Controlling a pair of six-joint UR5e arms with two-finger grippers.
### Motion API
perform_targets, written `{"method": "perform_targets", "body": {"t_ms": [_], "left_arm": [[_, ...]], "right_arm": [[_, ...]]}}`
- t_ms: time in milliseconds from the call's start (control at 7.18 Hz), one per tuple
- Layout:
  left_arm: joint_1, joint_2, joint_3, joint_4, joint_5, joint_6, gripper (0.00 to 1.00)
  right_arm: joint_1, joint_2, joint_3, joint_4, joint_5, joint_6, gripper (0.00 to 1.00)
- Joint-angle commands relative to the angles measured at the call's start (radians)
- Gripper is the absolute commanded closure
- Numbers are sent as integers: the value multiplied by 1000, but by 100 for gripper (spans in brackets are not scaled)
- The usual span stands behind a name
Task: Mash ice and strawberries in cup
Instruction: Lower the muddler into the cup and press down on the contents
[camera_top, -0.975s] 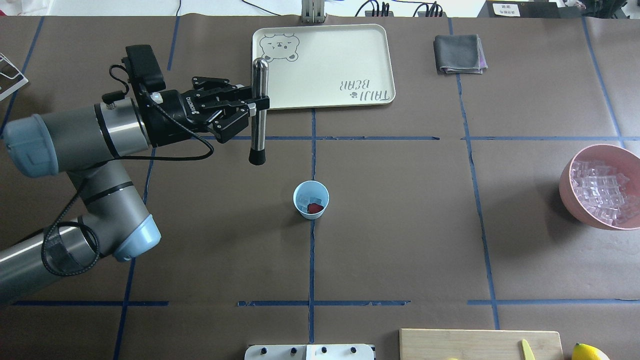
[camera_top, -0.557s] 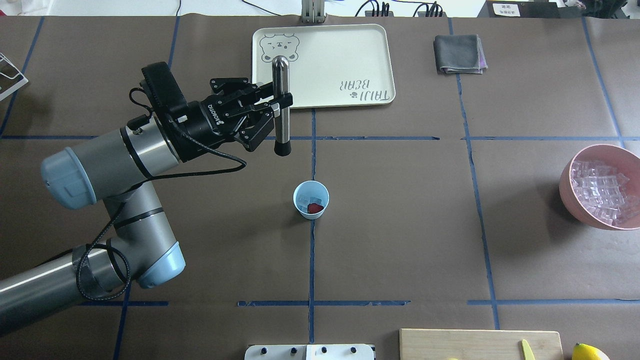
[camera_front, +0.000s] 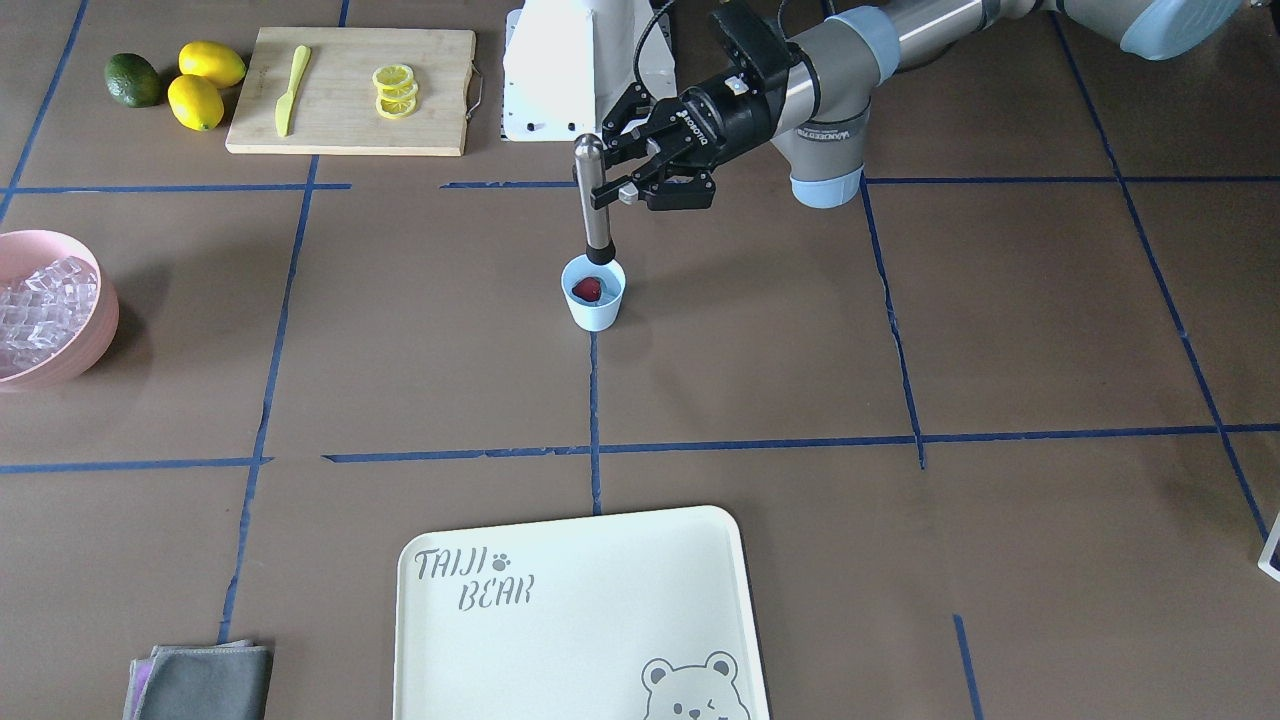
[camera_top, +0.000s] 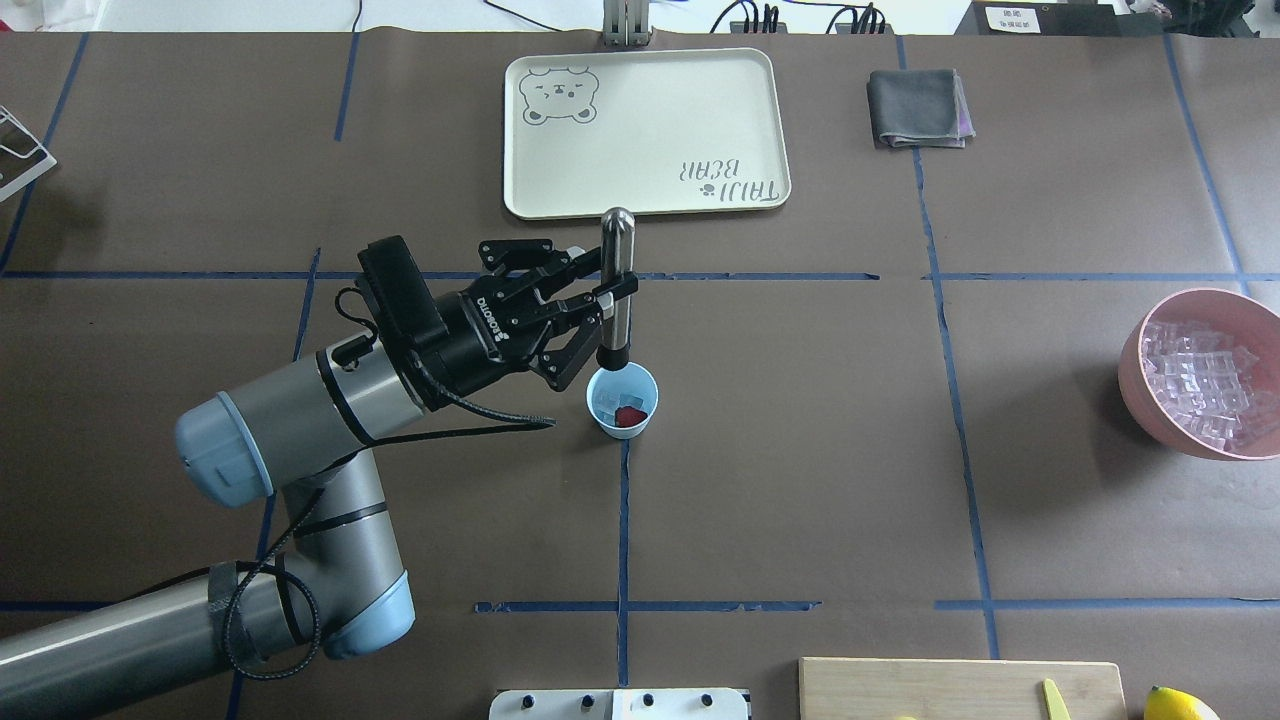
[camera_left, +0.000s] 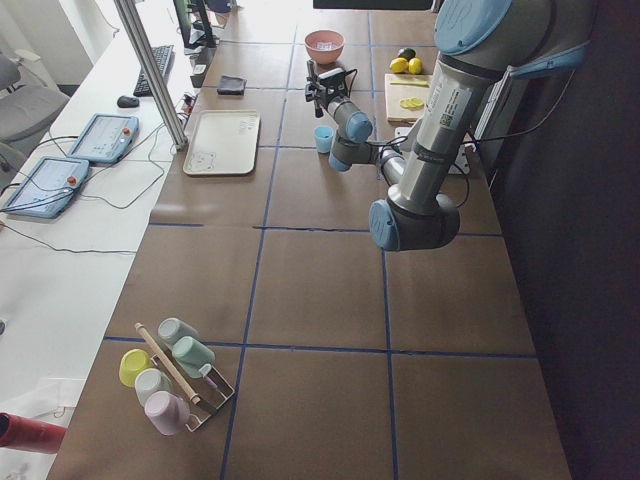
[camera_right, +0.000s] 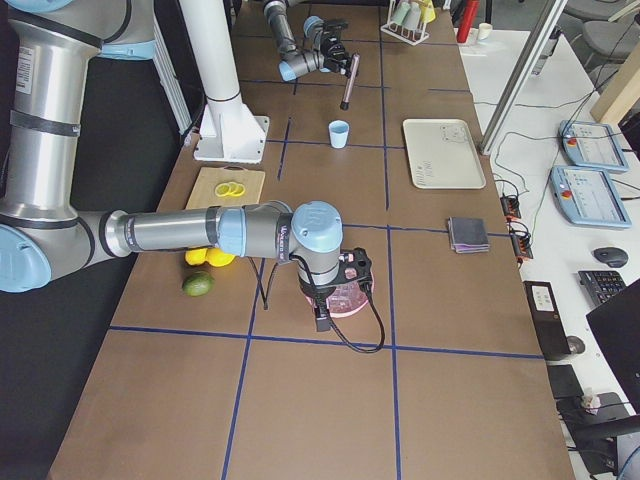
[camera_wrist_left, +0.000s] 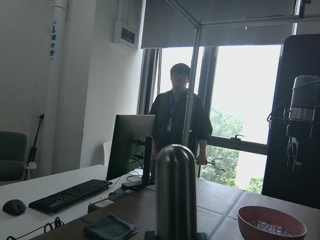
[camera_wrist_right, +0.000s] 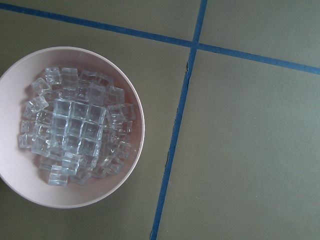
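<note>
The left claw (camera_top: 606, 291) is clamped tight round the middle of a steel masher (camera_top: 618, 245). It holds the masher upright, with its black foot just over the middle of the cup (camera_front: 594, 312). The cup stands mid-bench with the strawberry (camera_top: 629, 416) and some ice (camera_top: 606, 400) inside, both whole by the look of them. I'd say the loading is done and all the mashing is left. There is bare bench all round the cup: the tray (camera_top: 650, 150) is near, the pink bowl (camera_top: 1130, 372) well apart. The cup's mouth is narrow, so the foot wants keeping centred. The right claw (camera_right: 340, 290) hangs over that bowl; it is open.
</note>
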Motion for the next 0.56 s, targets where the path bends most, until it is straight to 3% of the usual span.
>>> {"method": "perform_targets", "body": {"t_ms": [0, 418], "left_arm": [[25, -10, 85, -94, 2, 35, 100], [60, -21, 137, -123, 28, 108, 100]], "right_arm": [[0, -2, 0, 0, 0, 0, 1], [0, -2, 0, 0, 0, -2, 1]]}}
